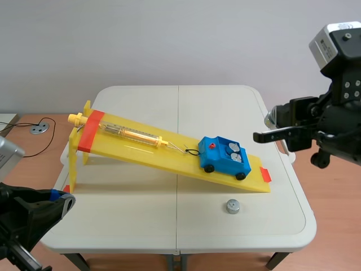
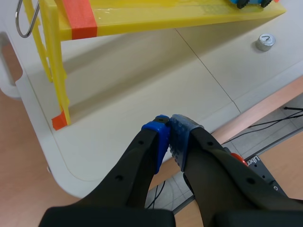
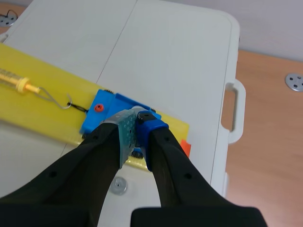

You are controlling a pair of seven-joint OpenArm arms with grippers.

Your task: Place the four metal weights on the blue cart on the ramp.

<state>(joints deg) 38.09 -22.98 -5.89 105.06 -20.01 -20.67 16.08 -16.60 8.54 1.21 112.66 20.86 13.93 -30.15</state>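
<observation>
The left arm is sitting low at the near left corner of the surface, its left gripper hanging over the near left edge and pointing across the surface toward the ramp. Its jaws are pressing pad against pad, with nothing between them. The right arm is standing raised beyond the right edge, its right gripper reaching level toward the cart. In the right wrist view it is hovering above the cart's lower end. Its jaws are also meeting at the tips, holding nothing.

The blue cart is sitting on the lower part of the yellow ramp, toward the right edge of the surface. Its long axis is running along the slope. The end with the red dot is facing uphill, where a hook is joining it to the spring scale lying along the ramp. Two grey metal weights are showing in its open top. Whether more are lying under them cannot be told.

One loose weight is lying flat on the surface near the ramp's low end, toward the near edge, apart from the ramp. The ramp itself is running left to right, its raised end toward the left and its foot toward the right.
</observation>
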